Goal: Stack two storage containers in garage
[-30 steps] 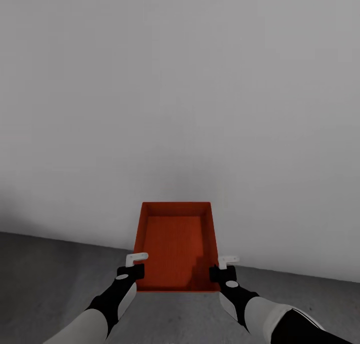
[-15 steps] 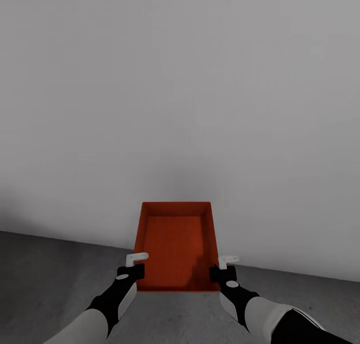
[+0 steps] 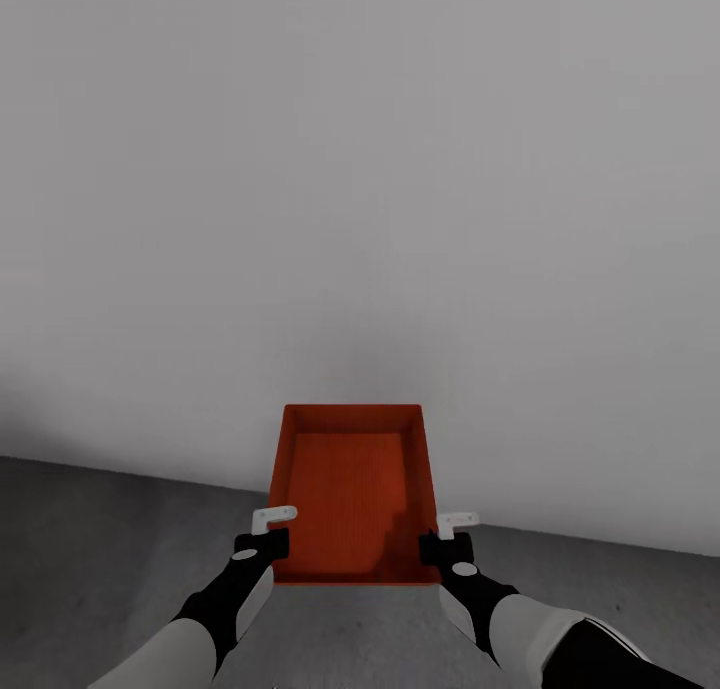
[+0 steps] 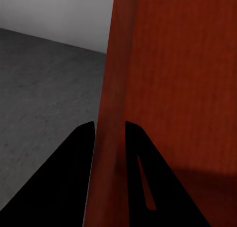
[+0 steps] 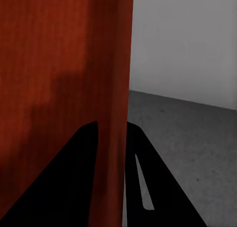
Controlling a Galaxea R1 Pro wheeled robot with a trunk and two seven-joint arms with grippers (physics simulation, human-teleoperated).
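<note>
A: Nearest the robot, what are the arms doing?

B: The left gripper sits at about 7 o'clock of the head view and the right gripper at about 5 o'clock. Each pinches a long side wall of the storage container, near its close corners. In the left wrist view one finger lies outside the thin wall and the other inside, and the right gripper's fingers straddle their wall the same way.

A: So where is the bin itself?

B: Held level between the arms, open side up, empty, and above the floor, as far as I can judge. It lies dead centre, low at 6 o'clock.

A: How will it handle?

B: Light, I would guess, and fairly stiff, but those thin smooth walls could flex or slip. Matched grips on opposite walls, close to the corners, look like the steadiest hold.

A: And farther out?

B: Dark concrete, then the plain white wall from centre to 12 o'clock.
</note>
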